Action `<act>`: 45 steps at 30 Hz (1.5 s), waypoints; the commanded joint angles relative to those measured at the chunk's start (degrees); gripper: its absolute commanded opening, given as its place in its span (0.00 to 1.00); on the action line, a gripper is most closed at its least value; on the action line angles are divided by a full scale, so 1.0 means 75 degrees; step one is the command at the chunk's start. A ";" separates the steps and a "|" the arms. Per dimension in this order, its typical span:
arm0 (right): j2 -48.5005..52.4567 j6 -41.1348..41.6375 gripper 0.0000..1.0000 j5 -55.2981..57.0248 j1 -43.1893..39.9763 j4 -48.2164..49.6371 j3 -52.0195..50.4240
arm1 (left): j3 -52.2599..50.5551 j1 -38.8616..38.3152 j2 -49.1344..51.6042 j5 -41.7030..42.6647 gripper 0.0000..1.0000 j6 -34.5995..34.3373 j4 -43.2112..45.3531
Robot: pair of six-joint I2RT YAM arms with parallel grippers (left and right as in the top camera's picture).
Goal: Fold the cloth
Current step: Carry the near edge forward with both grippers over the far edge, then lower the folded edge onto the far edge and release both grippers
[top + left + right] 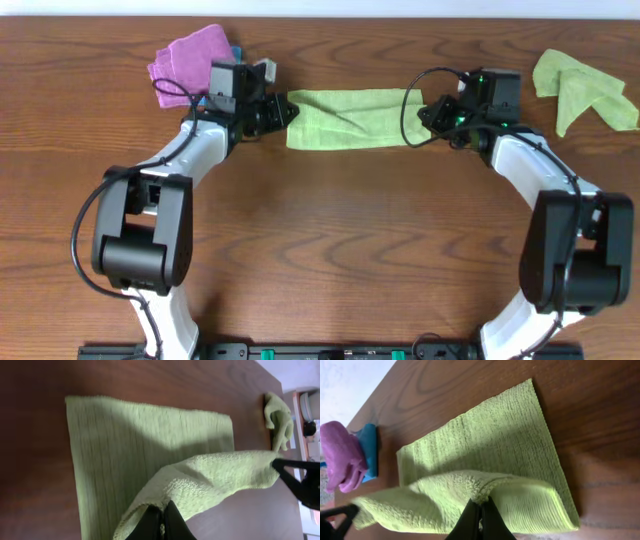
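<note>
Table (320,260): brown wood grain, bearing everything here.
Cloth (345,118): lime-green terry, lying as a long band at the far middle of the table, stretched between the two grippers. One edge is raised and draped over the flat layer beneath.
Handling: judged light, soft and limp. It will sag between hold points and cannot break, and its looped pile should not slip from closed fingers.
Hold points: best taken at an edge or corner, one at each end, so the fold runs straight.
Left gripper (161,516): closed tight, pinching the raised edge at the cloth's left end.
Right gripper (481,515): closed tight, pinching the same edge at the right end.
Spare green cloth (580,88): crumpled at the far right, well apart.
Purple cloth (190,62): bunched at the far left, beside a blue item (368,446).
Writing: no brand, label or lettering can be read anywhere.
</note>
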 commanded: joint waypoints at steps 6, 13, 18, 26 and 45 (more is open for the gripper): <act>0.0373 -0.0221 0.02 0.0076 -0.0099 0.0064 0.0443 | 0.0656 0.0055 0.0647 -0.0166 0.06 0.0166 -0.0140; 0.0950 -0.0213 0.02 -0.0017 -0.0099 0.0020 0.1072 | 0.1262 0.0061 0.1003 -0.0335 0.06 0.0373 -0.0440; 0.1087 -0.0219 0.01 0.0017 -0.0076 0.0006 0.1236 | 0.1536 0.0061 0.1072 -0.0557 0.06 0.0627 -0.0691; 0.1341 -0.0213 0.02 0.0017 -0.0076 0.0137 0.1241 | 0.1553 0.0067 0.1090 -0.0991 0.05 0.0874 -0.0685; 0.1378 -0.0297 0.02 0.0248 -0.0076 -0.0323 0.1241 | 0.1550 0.0102 0.1090 -0.0991 0.06 0.1049 -0.1256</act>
